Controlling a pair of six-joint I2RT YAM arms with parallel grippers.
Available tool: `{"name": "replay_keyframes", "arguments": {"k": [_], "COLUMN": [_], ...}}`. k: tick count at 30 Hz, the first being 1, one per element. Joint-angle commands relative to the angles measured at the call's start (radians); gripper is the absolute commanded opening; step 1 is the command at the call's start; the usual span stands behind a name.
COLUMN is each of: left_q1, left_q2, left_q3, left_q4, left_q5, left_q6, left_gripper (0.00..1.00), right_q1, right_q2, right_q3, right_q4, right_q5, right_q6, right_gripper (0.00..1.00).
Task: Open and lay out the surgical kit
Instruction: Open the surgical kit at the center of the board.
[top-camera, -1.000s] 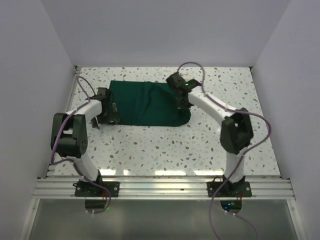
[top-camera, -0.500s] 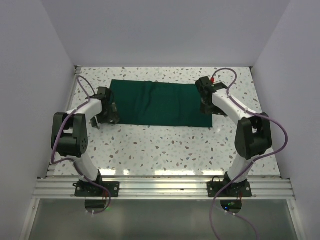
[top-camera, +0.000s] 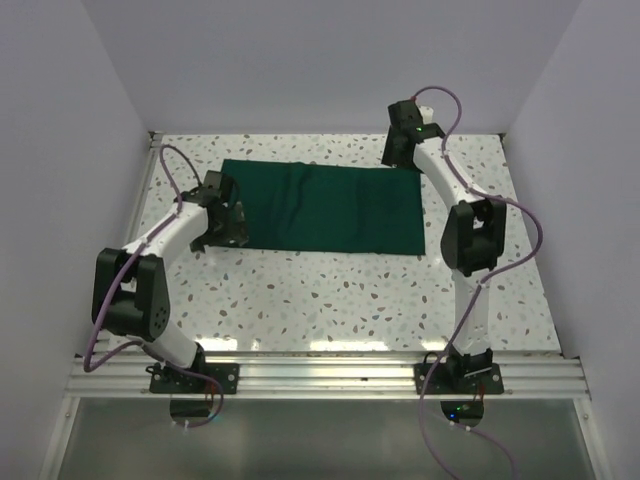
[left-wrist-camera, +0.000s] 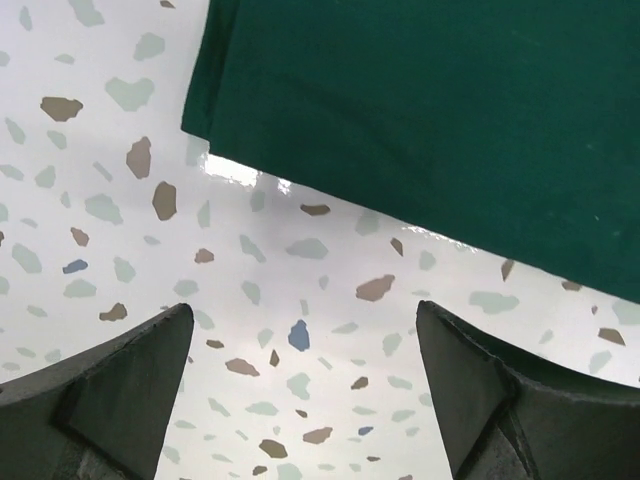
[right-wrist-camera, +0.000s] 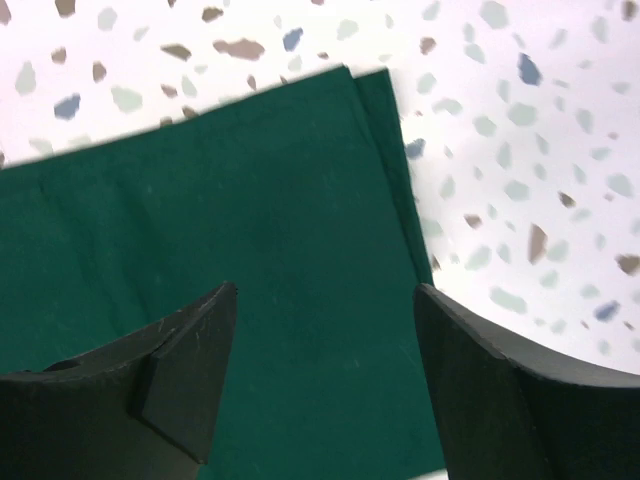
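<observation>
The surgical kit shows as a dark green cloth wrap (top-camera: 320, 205) spread in a flat rectangle across the far half of the speckled table. Whatever is inside it is hidden. My left gripper (top-camera: 232, 222) stands open by the cloth's left end. In the left wrist view the gripper (left-wrist-camera: 300, 315) hovers over bare table, just short of the cloth's folded corner (left-wrist-camera: 450, 120). My right gripper (top-camera: 393, 155) is open and raised above the far right corner. In the right wrist view the gripper (right-wrist-camera: 325, 295) has only the cloth (right-wrist-camera: 200, 230) far below between its fingers.
White walls close the table in on the left, back and right. An aluminium rail (top-camera: 320, 375) with both arm bases runs along the near edge. Purple cables loop over each arm. Bare speckled table (top-camera: 330, 290) lies between the cloth and the rail.
The right gripper drew the cloth's right flap out to the right, opened and let go, then moved back toward the far right corner. The cloth now lies flat. The left gripper shifted slightly.
</observation>
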Motion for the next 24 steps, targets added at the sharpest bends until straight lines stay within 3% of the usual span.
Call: {"name": "replay_keyframes", "arguments": {"k": [1,9,24], "left_q1": [-0.028,-0.066,-0.095], "left_q2": [-0.056,-0.102,-0.047], "left_q3": [-0.007,-0.033,0.019], "left_q4": [-0.055,-0.093,-0.125], "left_q5": [-0.014,-0.034,-0.049], "left_q6": [-0.045,-0.087,-0.123], "left_gripper": [0.97,0.96,0.96], "right_q1": [-0.062,-0.14,-0.174], "right_q2": [0.136,0.42,0.546], "right_q3": [0.162,0.469,0.486], "right_q4": [-0.025,-0.004,0.036], "right_q5": [-0.084,-0.189,-0.279], "right_q6": [-0.002,-0.005,0.017], "right_gripper": [0.72,0.64,0.5]}}
